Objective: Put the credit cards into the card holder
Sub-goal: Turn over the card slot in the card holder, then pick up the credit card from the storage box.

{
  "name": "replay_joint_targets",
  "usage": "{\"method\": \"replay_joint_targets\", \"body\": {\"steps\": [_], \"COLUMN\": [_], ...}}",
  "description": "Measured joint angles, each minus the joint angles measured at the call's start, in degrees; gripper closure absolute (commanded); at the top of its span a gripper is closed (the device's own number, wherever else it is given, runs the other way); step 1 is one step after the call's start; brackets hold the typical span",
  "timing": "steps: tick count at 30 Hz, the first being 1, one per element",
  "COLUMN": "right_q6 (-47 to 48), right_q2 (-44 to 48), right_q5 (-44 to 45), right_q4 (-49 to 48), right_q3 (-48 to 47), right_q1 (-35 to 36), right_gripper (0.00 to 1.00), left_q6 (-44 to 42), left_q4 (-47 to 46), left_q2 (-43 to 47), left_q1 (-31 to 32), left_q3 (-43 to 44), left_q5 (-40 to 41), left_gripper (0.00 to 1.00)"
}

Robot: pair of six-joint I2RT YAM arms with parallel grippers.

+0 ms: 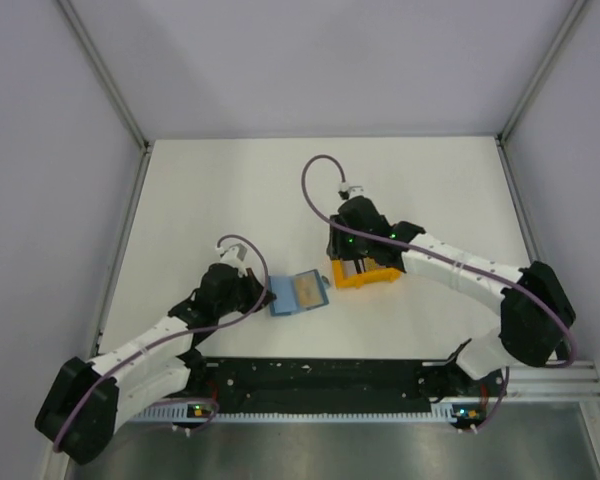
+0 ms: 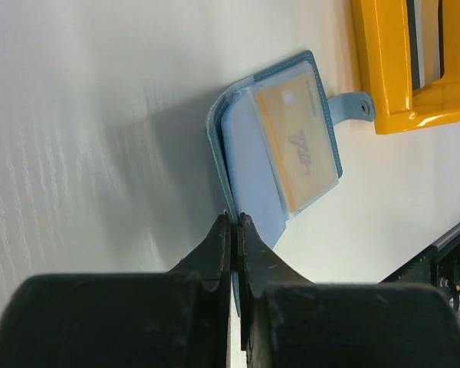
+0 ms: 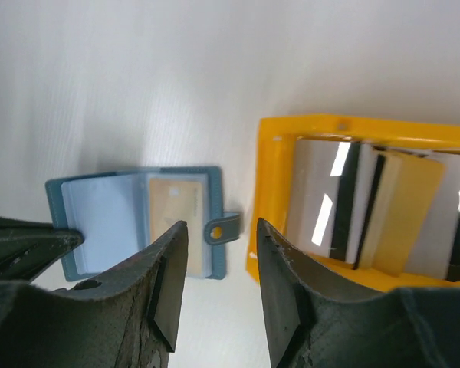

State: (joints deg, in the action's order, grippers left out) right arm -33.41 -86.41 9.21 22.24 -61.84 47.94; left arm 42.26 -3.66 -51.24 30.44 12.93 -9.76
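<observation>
The teal-blue card holder [image 1: 298, 293] lies open on the table, and a tan credit card [image 1: 307, 290] sits in its right pocket. My left gripper [image 1: 265, 293] is shut on the card holder's left edge; in the left wrist view that gripper [image 2: 234, 218] pinches the blue cover [image 2: 241, 146]. More credit cards [image 3: 402, 211] stand upright in the orange rack [image 3: 272, 199]. My right gripper [image 3: 221, 224] is open with nothing between its fingers. It hangs over the bare table between the card holder [image 3: 107, 218] and the rack, at the rack's left end [image 1: 348, 262].
The orange rack [image 1: 365, 273] stands just right of the card holder, its strap [image 2: 351, 106] nearly touching it. The black rail [image 1: 310, 375] carrying the arm bases runs along the near table edge. Grey walls enclose the white table [image 1: 230, 190].
</observation>
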Motion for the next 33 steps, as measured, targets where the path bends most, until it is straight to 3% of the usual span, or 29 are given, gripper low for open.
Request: {"method": "replay_joint_targets", "body": {"steps": [5, 11, 21, 33], "right_q6": [1.2, 1.5, 1.9, 2.4], "right_q2": [2.9, -0.4, -6.5, -7.0], "right_q5": [-2.4, -9.0, -13.6, -13.3], "right_q4": [-0.4, -0.9, -3.0, -4.1], "right_q3": [2.2, 4.6, 5.2, 5.2], "right_q1": [-8.6, -14.8, -16.3, -16.5], "right_gripper": [0.58, 0.58, 0.57, 0.56], "left_q6": [-0.7, -1.8, -2.0, -2.0], "left_q4": [0.9, 1.2, 1.1, 0.7], "left_q2": [-1.8, -4.7, -6.4, -7.7], "left_q1": [0.0, 0.0, 0.0, 0.0], "left_q3": [2.2, 4.3, 5.1, 5.4], "left_q5": [1.7, 2.7, 3.0, 2.8], "left_gripper": [1.00, 1.00, 1.00, 1.00]}}
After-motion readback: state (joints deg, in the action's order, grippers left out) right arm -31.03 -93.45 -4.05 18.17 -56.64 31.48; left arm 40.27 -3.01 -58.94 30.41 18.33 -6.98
